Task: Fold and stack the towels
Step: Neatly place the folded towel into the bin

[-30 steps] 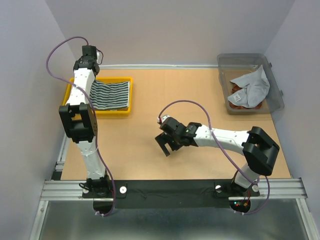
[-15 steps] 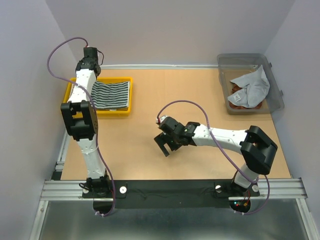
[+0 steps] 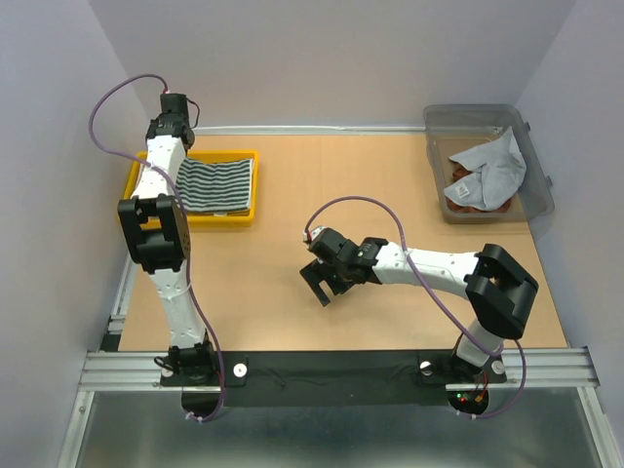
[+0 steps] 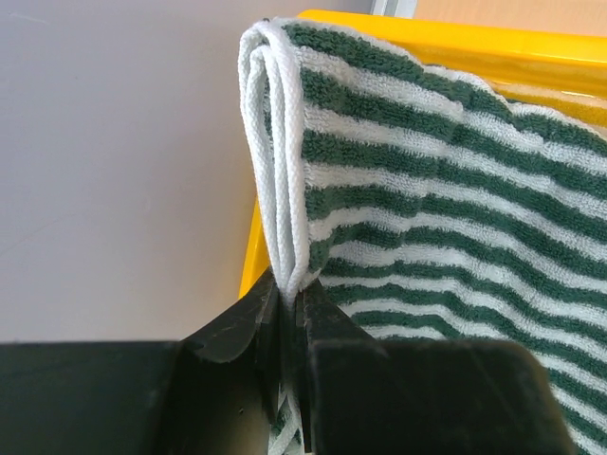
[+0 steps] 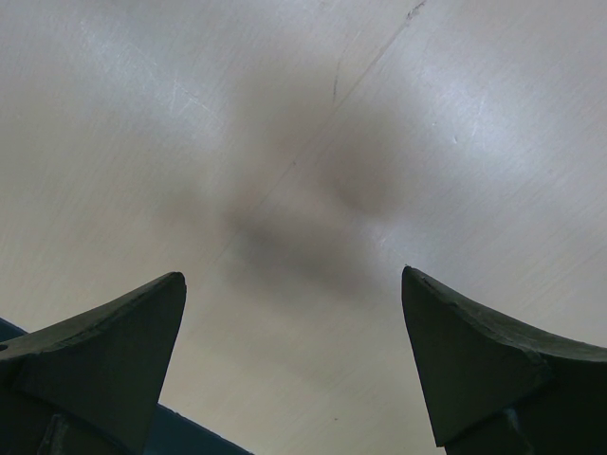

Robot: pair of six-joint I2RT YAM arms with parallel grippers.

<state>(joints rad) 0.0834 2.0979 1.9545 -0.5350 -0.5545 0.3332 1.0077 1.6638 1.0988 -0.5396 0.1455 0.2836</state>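
Nearest the arm bases, over the middle of the tabletop [image 3: 390, 185], the right tool [image 3: 320, 286] hangs with its jaws spread wide and nothing between them. Farther back on the left, the left tool [image 4: 289, 301] is nipped almost shut on the folded white edge of the green-striped towel [image 3: 219, 185], which lies in the yellow tray [image 3: 226, 220] with its held end raised. At the far right, a grey towel [image 3: 492, 166] sits crumpled on a rust-brown towel [image 3: 466, 202] in the clear bin [image 3: 487, 109]. Laying down the first folded towel seems the step in hand; next, the left tool should let go and lift without dragging the fold.
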